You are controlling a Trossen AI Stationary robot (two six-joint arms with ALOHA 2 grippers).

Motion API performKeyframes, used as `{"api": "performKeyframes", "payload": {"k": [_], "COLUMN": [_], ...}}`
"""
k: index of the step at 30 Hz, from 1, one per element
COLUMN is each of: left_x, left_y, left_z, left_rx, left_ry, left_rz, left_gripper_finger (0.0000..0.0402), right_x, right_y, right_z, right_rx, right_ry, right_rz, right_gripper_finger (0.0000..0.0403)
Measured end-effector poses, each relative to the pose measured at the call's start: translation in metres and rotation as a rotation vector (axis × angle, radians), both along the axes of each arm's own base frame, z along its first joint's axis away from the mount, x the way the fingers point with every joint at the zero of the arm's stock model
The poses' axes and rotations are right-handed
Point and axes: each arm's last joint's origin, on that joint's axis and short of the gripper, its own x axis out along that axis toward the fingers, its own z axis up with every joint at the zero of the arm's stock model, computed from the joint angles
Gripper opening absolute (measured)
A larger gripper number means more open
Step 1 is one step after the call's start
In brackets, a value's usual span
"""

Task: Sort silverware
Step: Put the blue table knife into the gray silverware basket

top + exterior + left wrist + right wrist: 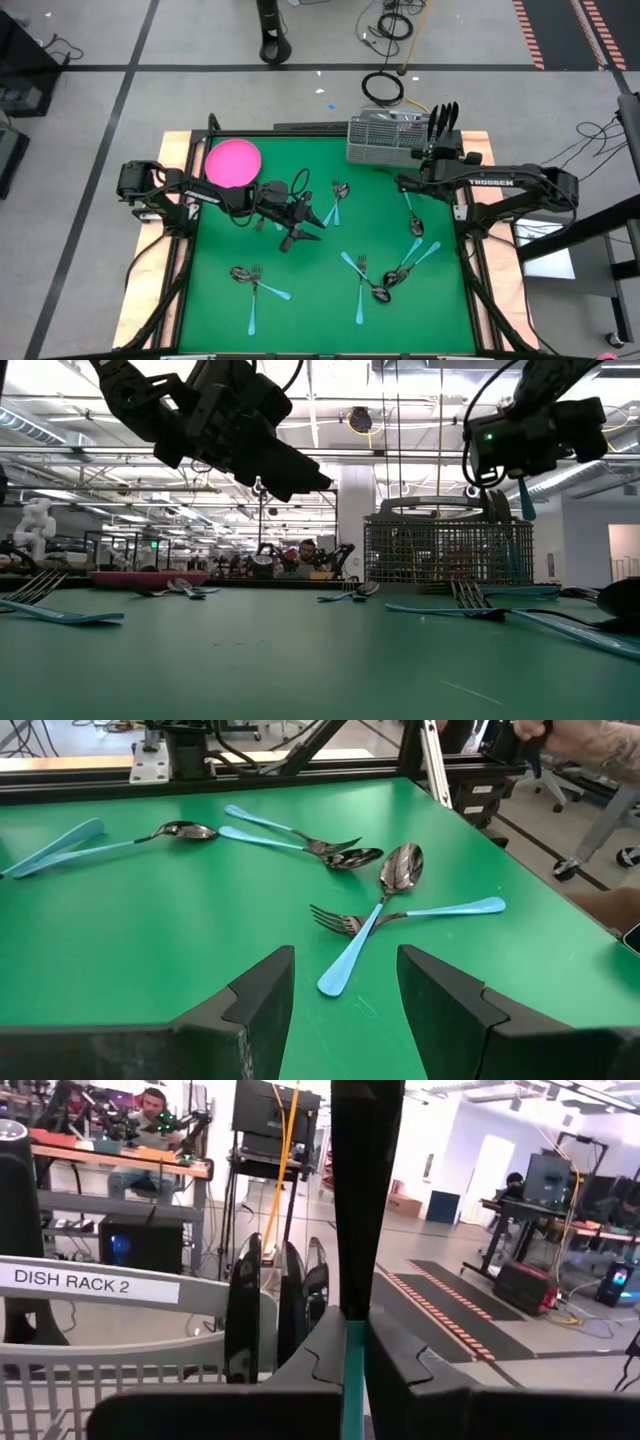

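Note:
Several pieces of silverware with light-blue handles and dark metal heads lie scattered on the green mat (300, 290), some crossed in pairs (250, 276) (362, 280). My left gripper (315, 222) hangs open above the mat's middle, facing a crossed fork and spoon (378, 915). My right gripper (441, 140) is at the far right, by the wire-mesh caddy (385, 140), shut on one light-blue-handled utensil (365, 1200). Dark utensils (285, 1305) stand in the caddy. My right gripper pinches the utensil between its two fingers (320, 1355) on the light-blue handle (353, 1345), just below where the dark metal part begins. The dark part stands up past the fingers. The utensil is lifted clear, beside and above the caddy's rim.
A round pink plate (233, 162) sits at the mat's far left corner. The caddy bears a label reading DISH RACK 2 (70, 1280). Wooden edging (175, 150) frames the mat. A person's hand (590, 740) and seated people (150, 1110) show beyond the table.

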Motion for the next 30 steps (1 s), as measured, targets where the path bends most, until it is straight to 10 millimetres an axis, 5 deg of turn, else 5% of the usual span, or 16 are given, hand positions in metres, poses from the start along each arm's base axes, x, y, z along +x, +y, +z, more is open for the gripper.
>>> {"api": "performKeyframes", "payload": {"k": [18,30], "left_x": [0.0,-0.001], "left_y": [0.0,0.001], "left_z": [-0.001,-0.003], "left_rx": [0.01,0.01], "left_ry": [0.013,0.035], "left_rz": [0.021,0.024], "left_gripper_finger": [0.018,0.018], "right_x": [0.014,0.023], "right_y": [-0.023,-0.036], "right_z": [-0.003,-0.023], "right_rx": [-0.011,0.108], "right_ry": [-0.039,0.038], "right_rz": [-0.091,-0.115], "right_gripper_finger": [0.0002,0.0002]}}
